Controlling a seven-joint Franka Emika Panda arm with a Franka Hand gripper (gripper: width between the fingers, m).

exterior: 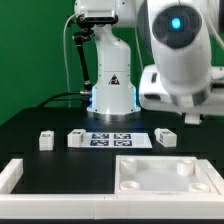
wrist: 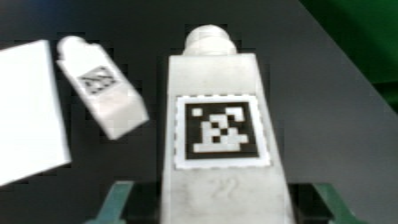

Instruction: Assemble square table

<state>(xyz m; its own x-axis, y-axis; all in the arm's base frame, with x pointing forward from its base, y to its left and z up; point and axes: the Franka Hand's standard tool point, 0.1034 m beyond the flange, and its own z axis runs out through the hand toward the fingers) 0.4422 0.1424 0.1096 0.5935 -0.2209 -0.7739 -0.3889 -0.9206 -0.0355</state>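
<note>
A white robot arm (exterior: 112, 80) stands at upper centre on a black table (exterior: 30, 120), against a green backdrop. Mid-frame lies the marker board (exterior: 118, 138), with a first leg (exterior: 44, 140) and a second leg (exterior: 76, 138) to its left and a third leg (exterior: 165, 137) to its right. A white square panel (exterior: 165, 172) fills the lower right, and a low white wall (exterior: 12, 175) the lower left.

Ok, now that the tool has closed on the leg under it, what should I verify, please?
1. Target leg centred in the tool: ok.
2. Jaws closed on the target leg, with no gap on either side: ok.
3. Neighbouring leg apart from target leg: ok.
4. Target leg lying flat on the table: no.
5. Square panel lying flat: ok.
</note>
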